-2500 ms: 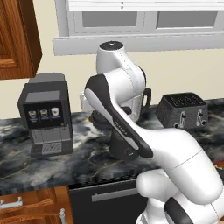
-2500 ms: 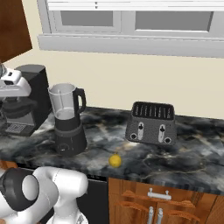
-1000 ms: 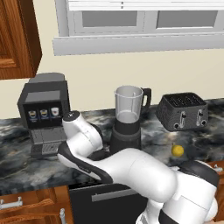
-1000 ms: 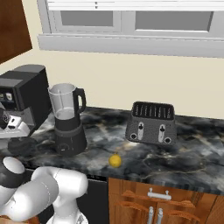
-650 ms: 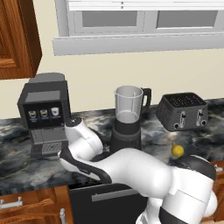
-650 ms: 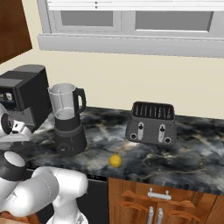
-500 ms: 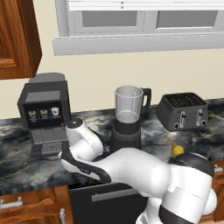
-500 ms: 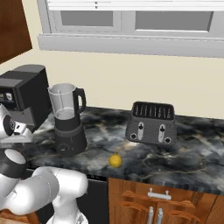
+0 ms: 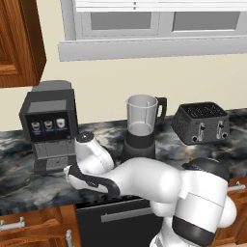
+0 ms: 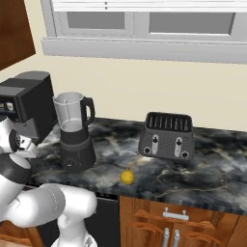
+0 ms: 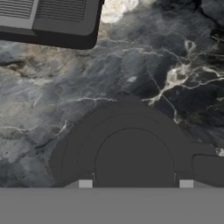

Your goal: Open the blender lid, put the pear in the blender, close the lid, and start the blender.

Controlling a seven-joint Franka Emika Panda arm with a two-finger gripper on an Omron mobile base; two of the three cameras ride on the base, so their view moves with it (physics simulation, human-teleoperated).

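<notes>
We see the blender lid (image 11: 133, 159) clamped in our gripper (image 11: 135, 183), low over the dark marble counter (image 11: 144, 70) beside the coffee machine (image 9: 48, 123). The blender (image 9: 141, 126) stands open, its clear jar empty. The pear (image 10: 127, 177) lies on the counter between blender and toaster (image 10: 167, 136), below the window (image 10: 144, 24).

Even, soft rendered light; faint shadows; hand view slightly blurred

White arm (image 9: 144, 178) folded low leftward, claw (image 11: 135, 183) closed, pointing down
</notes>
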